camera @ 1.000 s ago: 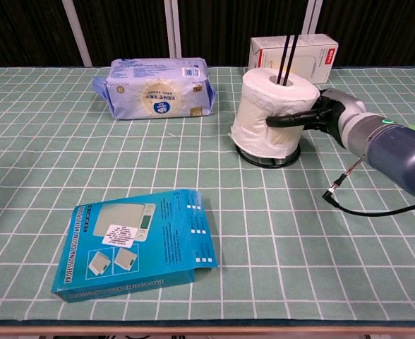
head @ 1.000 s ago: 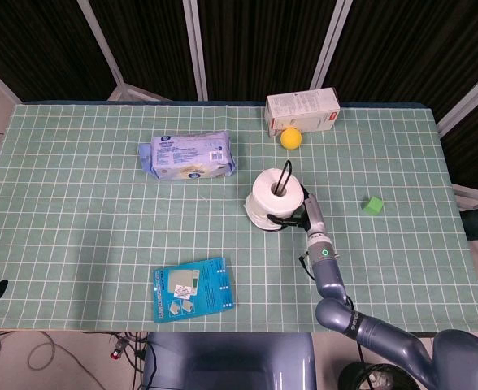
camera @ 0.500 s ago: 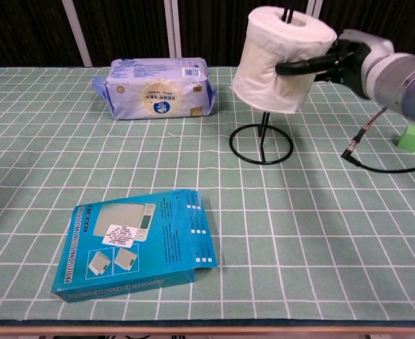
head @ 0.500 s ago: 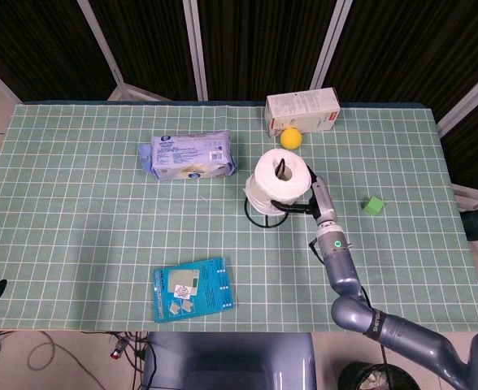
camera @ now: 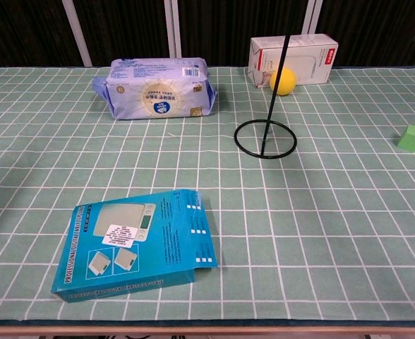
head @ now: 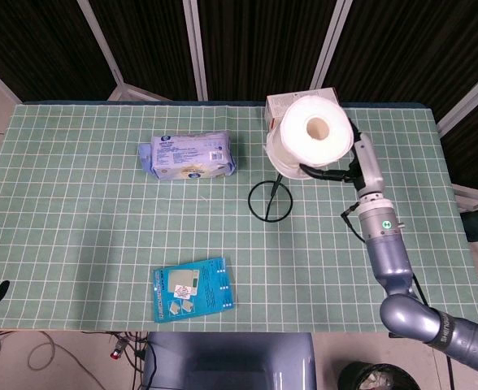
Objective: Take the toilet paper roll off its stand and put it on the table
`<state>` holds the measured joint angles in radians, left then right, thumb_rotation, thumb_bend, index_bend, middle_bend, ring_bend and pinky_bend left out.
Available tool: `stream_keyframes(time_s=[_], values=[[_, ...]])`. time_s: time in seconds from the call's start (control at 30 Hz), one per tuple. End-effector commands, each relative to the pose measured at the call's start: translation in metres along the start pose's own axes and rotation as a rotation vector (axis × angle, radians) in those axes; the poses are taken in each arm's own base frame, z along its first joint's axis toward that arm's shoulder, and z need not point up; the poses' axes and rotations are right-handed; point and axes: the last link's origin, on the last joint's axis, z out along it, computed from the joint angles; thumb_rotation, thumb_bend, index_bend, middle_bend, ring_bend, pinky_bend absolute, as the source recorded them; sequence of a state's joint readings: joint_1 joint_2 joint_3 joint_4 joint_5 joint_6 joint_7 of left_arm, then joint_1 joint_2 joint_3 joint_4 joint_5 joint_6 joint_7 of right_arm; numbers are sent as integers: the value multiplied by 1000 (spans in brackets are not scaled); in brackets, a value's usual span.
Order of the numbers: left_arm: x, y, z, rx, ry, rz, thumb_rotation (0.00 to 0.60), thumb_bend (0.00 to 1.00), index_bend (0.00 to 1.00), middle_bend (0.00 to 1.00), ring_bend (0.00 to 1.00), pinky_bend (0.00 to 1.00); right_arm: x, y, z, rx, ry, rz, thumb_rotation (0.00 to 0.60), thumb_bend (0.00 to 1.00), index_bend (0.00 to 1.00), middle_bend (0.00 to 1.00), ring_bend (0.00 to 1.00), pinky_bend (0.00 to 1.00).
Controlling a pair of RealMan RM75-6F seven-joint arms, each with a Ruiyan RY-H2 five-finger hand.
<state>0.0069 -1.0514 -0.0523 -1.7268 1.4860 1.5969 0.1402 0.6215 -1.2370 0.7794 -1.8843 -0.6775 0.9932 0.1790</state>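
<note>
Toilet paper roll [head: 310,135], one, gripped by right hand [head: 342,168] fingers above one stand [camera: 266,138].

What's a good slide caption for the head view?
Right robot hand holds the roll lifted clear of its stand above the table.

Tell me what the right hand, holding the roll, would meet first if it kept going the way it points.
Probably the carton. In the head view the right hand points toward the table's far edge with the roll ahead of it, overlapping the carton. Height is unclear, so it may pass above.
</note>
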Motion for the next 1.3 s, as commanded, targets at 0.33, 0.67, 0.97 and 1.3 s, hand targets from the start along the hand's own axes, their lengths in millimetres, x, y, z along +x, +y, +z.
stream_keyframes(time_s=[0.33,0.67,0.97,1.3], values=[[-1,2,-1,-5,-5,3,600,222,54,0,0,0,77,-38,-2,13,159,-130,600,0,448,360,373,177],[-2,2,-1,-3,-4,6,600,222,54,0,0,0,119,37,-28,-171,167,-200,600,0,448,360,373,177],[-3,4,-1,-3,-8,11,600,222,54,0,0,0,122,113,-82,-306,86,-164,600,0,448,360,373,177],[-2,3,0,-1,-4,5,600,222,54,0,0,0,64,157,-139,-314,-77,-63,600,0,456,360,373,177]])
